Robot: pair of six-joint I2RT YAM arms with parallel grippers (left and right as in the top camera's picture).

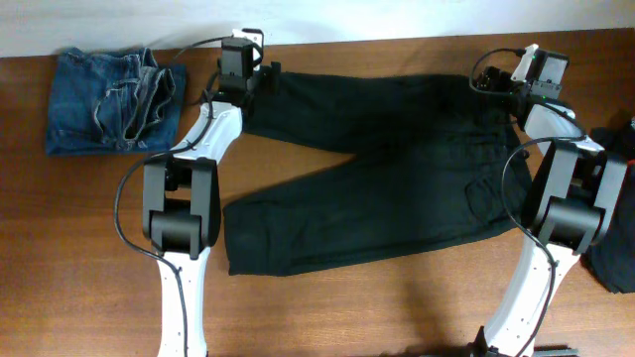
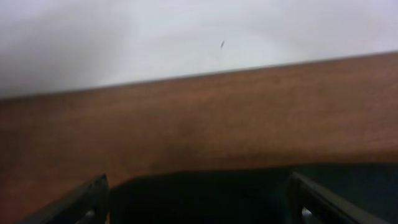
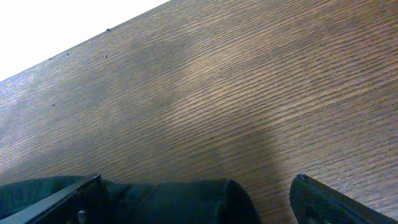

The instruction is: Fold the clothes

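Note:
The black trousers (image 1: 397, 178) lie spread flat, waist to the right and both legs reaching left. My left gripper (image 1: 263, 75) hovers at the hem of the far leg. In the left wrist view it (image 2: 199, 190) is open, its fingers (image 2: 92, 198) standing wide on either side of the black hem (image 2: 199, 199). My right gripper (image 1: 488, 79) is at the far corner of the waistband. In the right wrist view it (image 3: 196, 190) is open too, with the rolled waistband edge (image 3: 186, 202) between the fingers (image 3: 326, 202), which do not close on it.
Folded blue jeans (image 1: 114, 99) lie at the far left of the wooden table (image 1: 377, 307). A dark garment (image 1: 620, 238) lies at the right edge. The table's back edge against the white wall (image 2: 186, 37) runs just beyond both grippers.

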